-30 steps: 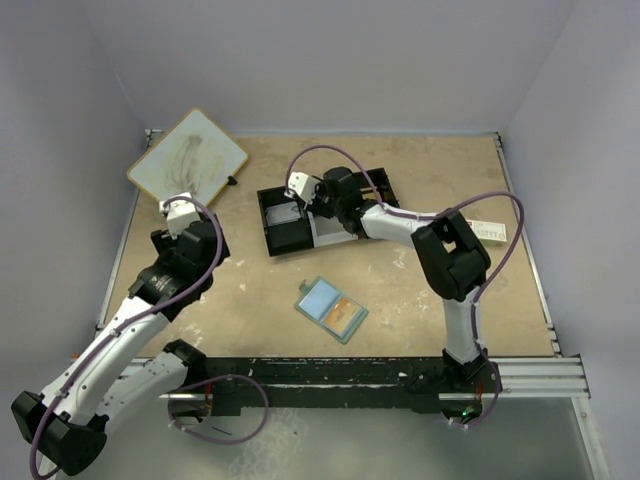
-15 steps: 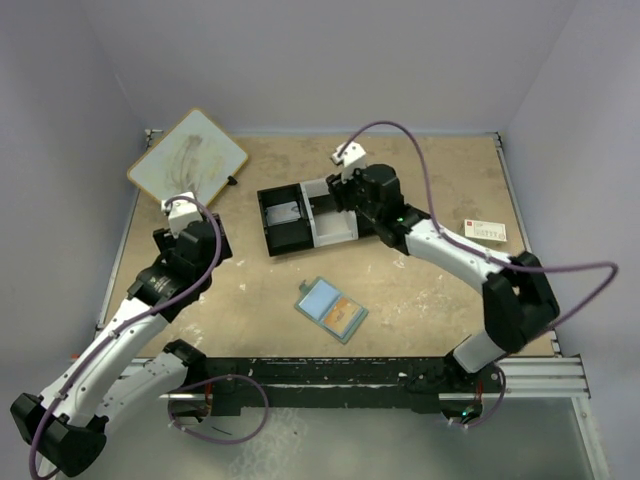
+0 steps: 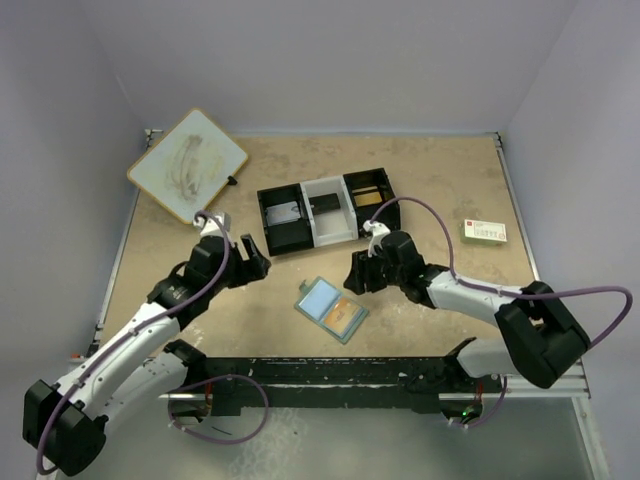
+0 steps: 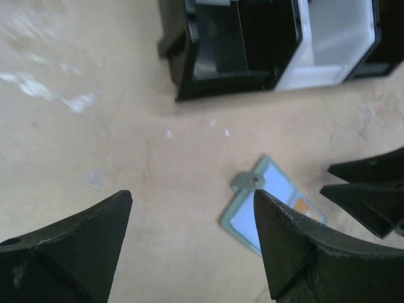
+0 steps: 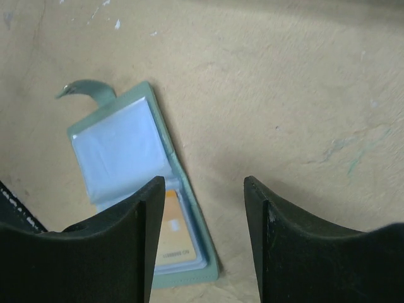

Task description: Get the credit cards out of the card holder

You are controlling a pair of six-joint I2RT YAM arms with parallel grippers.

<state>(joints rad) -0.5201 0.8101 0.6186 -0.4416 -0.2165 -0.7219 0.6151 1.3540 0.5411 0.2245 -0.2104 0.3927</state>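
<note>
Lying open on the tan tabletop [image 3: 450, 180] near the middle of its near edge, the small flat grey-green folding card holder [image 3: 332, 310] has an orange-gold plastic credit card [image 3: 343, 311] in its right-hand pocket and a pale-blue panel on the other leaf. Behind it, toward the far edge, the black-and-white three-compartment tray [image 3: 335, 228] holds a pale grey flat thing in its left black section and something yellowish in the right one, both too small to name.

The left claw [image 3: 250, 262] hangs left of the holder with its fingers wide apart and nothing between them. The right claw [image 3: 355, 275] hangs just beside the holder's right edge, fingers apart and empty.

The right wrist view shows the curled clasp tab [image 5: 85, 88] and the glossy clear pocket over the card. Only the overhead view shows all three tray sections whole.
</note>
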